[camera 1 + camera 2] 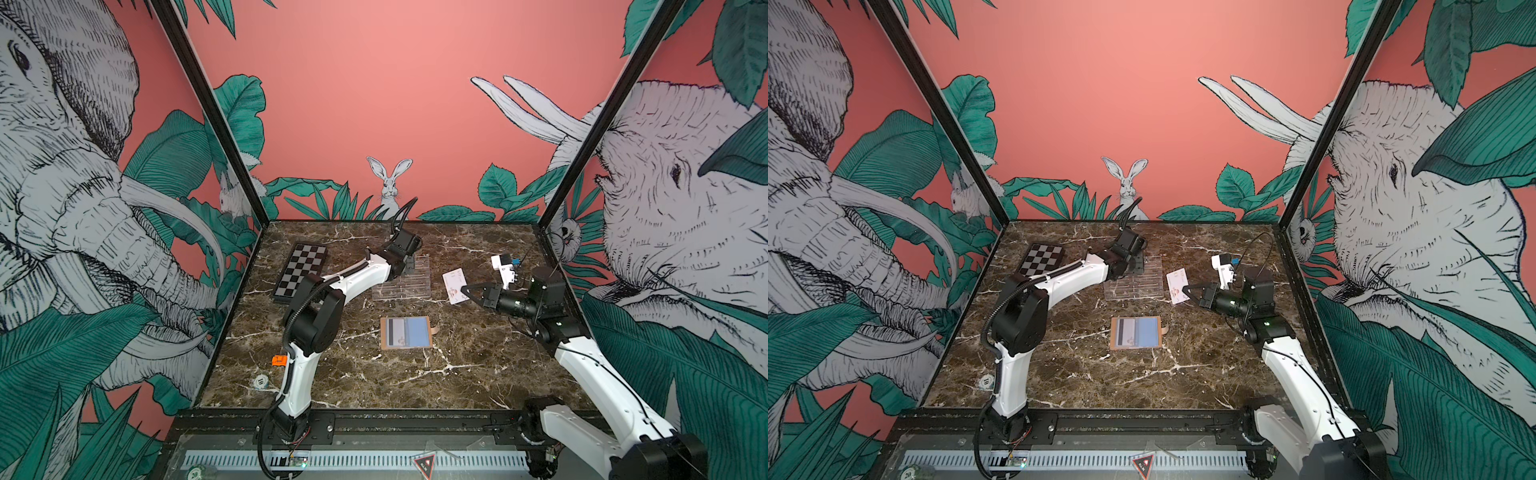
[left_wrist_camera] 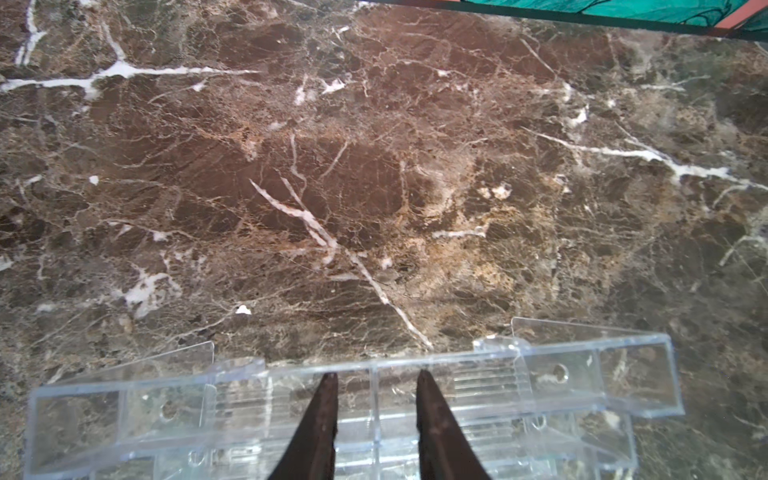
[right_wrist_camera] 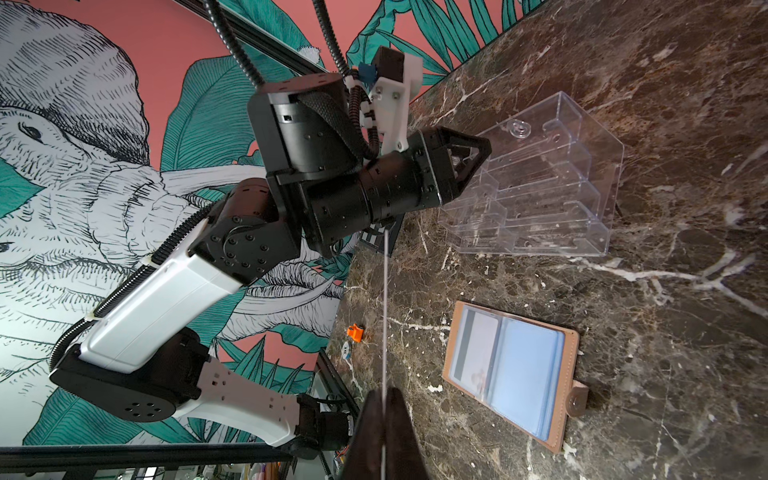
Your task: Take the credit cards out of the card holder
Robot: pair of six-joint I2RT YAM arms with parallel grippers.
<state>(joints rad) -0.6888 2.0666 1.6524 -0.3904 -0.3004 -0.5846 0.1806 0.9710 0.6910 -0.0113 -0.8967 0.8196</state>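
The tan, leather-like folding card holder (image 3: 454, 343) lay open and flat near the middle of the brown marble table (image 1: 457, 374), its snap tab (image 3: 577, 401) sticking out to one side. Under its clear sleeves sat a grey card with a dark stripe (image 3: 478, 345) and, right beside it, lay an empty pale blue sleeve! Further back and to the right, the right gripper (image 1: 466, 289) was pinched tight on one edge of a whitish plastic credit card (image 1: 454, 284) with small dark marks, lifted clear of the holder. In the right wrist view that card showed only as a thin pale line running out from between the closed fingers (image 3: 370, 424). The left gripper (image 2: 377, 374) hung over the clear acrylic tiered rack (image 2: 623, 374), jaws a little apart, tips straddling a thin divider.
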